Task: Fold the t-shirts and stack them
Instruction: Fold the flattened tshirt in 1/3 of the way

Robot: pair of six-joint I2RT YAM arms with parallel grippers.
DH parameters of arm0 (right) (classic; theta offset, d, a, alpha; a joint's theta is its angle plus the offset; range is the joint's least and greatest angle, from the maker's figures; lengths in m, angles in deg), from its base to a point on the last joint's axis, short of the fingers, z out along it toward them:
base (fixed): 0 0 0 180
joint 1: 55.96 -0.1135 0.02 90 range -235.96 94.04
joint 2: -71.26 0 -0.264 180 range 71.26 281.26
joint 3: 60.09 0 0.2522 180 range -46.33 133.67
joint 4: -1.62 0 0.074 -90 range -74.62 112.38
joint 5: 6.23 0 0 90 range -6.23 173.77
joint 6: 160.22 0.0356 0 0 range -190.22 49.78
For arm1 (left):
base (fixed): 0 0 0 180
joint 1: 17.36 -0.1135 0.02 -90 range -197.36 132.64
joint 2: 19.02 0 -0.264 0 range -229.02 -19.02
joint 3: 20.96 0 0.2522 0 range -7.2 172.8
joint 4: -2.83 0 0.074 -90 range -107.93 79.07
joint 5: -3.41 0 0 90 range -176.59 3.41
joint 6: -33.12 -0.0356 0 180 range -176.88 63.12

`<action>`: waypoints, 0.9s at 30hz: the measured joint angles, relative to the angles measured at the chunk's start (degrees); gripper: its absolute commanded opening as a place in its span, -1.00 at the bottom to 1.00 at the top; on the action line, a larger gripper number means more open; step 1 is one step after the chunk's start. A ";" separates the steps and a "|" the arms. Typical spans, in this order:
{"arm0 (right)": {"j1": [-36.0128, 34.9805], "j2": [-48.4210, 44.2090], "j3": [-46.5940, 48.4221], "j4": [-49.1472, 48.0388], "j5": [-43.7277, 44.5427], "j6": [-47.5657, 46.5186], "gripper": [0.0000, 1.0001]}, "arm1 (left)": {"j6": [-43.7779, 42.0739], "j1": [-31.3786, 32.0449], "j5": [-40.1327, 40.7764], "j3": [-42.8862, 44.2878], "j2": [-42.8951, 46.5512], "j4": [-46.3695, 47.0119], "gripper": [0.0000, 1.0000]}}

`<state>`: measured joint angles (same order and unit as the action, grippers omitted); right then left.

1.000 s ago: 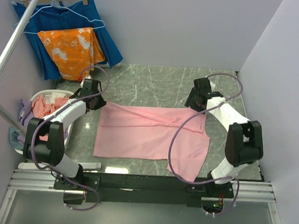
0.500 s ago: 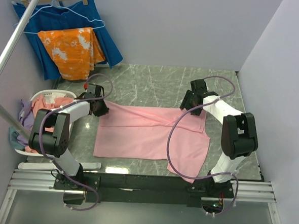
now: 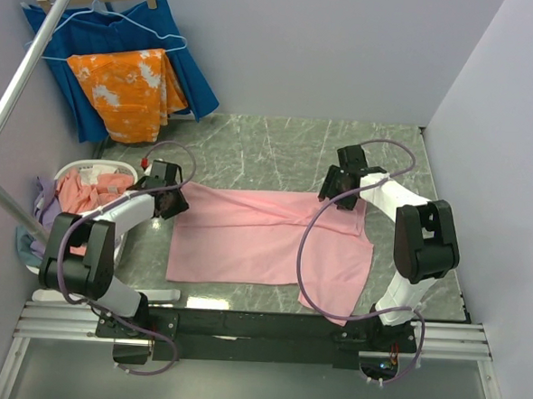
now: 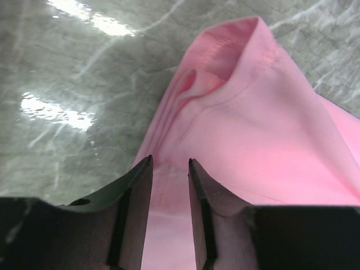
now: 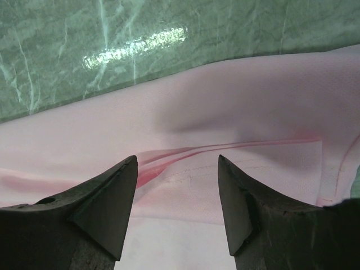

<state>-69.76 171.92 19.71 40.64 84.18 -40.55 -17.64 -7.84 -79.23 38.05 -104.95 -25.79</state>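
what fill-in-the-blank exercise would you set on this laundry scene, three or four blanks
1. The soft light pink cotton t-shirt lies partly folded on the ____ marbled table.
2. The white plastic basket of crumpled shirts stands at the table's ____ edge.
3. The orange cloth with white blotches hangs in front of a dark ____ pleated cloth.
4. Over the shirt, the right gripper has its jaws ____.
Missing words: green; left; blue; open.

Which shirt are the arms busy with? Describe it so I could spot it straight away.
Find the green marble table. Across its middle lies the light pink t-shirt, its far side folded over. The other shirts sit crumpled in the white basket at the left; this one alone is laid out.
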 measured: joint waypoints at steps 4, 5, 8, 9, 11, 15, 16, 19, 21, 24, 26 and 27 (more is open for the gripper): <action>-0.35 0.00 0.00 -0.02 -0.04 -0.15 0.32 | 0.55 0.07 1.55 -0.74 1.16 0.15 -0.16; -0.46 0.00 0.00 -0.02 -0.04 -0.15 0.31 | 0.63 0.07 1.62 -0.94 1.33 0.22 -0.18; -0.59 0.00 -0.04 -0.04 -0.07 -0.17 0.32 | 0.66 0.07 1.64 -1.01 1.25 0.37 -0.26; -0.61 0.00 -0.11 -0.11 -0.07 -0.17 0.32 | 0.63 0.07 1.64 -1.01 1.03 0.48 -0.28; -0.63 0.00 -0.24 -0.13 -0.07 -0.17 0.32 | 0.63 0.09 1.62 -1.01 0.35 0.85 -0.33; -0.63 0.00 -0.72 -0.20 -0.07 -0.37 0.32 | 0.66 0.20 1.55 -1.03 -1.07 1.51 -0.36; -0.63 0.00 -0.76 -0.17 -0.07 -0.39 0.32 | 0.66 0.24 1.55 -1.03 -1.36 1.81 -0.38; -0.66 0.02 -0.81 -0.22 -0.07 -0.46 0.31 | 0.63 0.37 1.62 -1.01 -2.47 2.67 -0.47; -0.66 0.04 -0.83 -0.22 -0.07 -0.57 0.32 | 0.63 0.39 1.70 -1.01 -2.69 3.39 -0.55; -0.66 0.04 -0.83 -0.22 -0.07 -0.59 0.32 | 0.61 0.39 1.99 -0.98 -2.82 3.72 -0.70; -0.68 0.04 -0.90 -0.24 -0.04 -0.61 0.31 | 0.57 0.39 2.12 -0.98 -2.82 3.63 -0.79; -0.68 0.04 -0.92 -0.26 -0.04 -0.61 0.31 | 0.61 0.39 2.19 -0.96 -2.82 3.56 -0.79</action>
<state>-70.44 171.96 18.79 40.37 84.13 -41.16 -17.03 -7.44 -77.05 37.09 -107.77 -22.22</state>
